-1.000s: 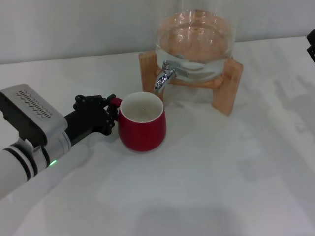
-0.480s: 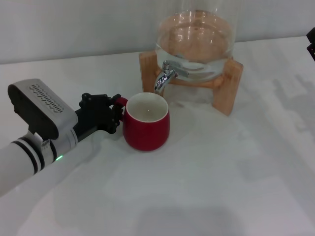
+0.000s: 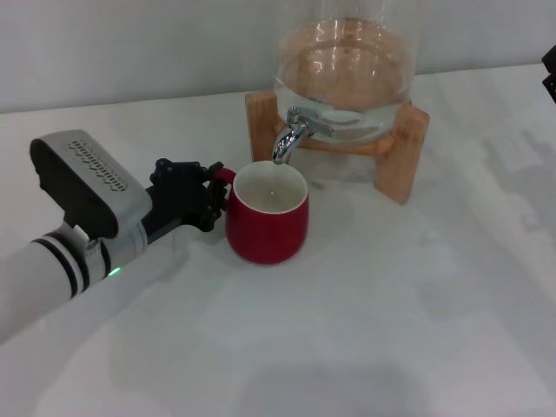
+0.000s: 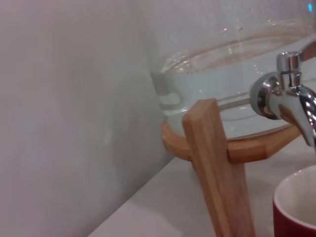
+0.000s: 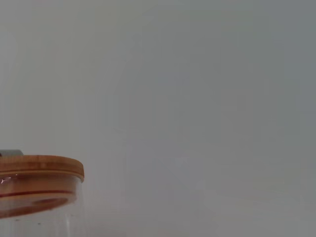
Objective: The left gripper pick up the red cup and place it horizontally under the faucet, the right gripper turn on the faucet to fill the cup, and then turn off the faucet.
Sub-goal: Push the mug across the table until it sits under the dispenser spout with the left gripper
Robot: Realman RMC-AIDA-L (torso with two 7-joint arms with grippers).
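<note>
Cup's basically at the tap – pouring not started

My left end effector grips the red cup by its handle, rim just beneath the faucet; right end effector waits well off – can't tell its state.

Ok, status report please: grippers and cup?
Left gripper shut on red cup handle. Cup upright on table, under faucet spout. Right gripper parked at right edge.

right gripper mostly cut off, cup handle part-hidden

Mostly a plain grey wall. Low in one corner, a round wooden lid capping a clear glass jar. Faint reddish reflections under the lid's rim.
</note>
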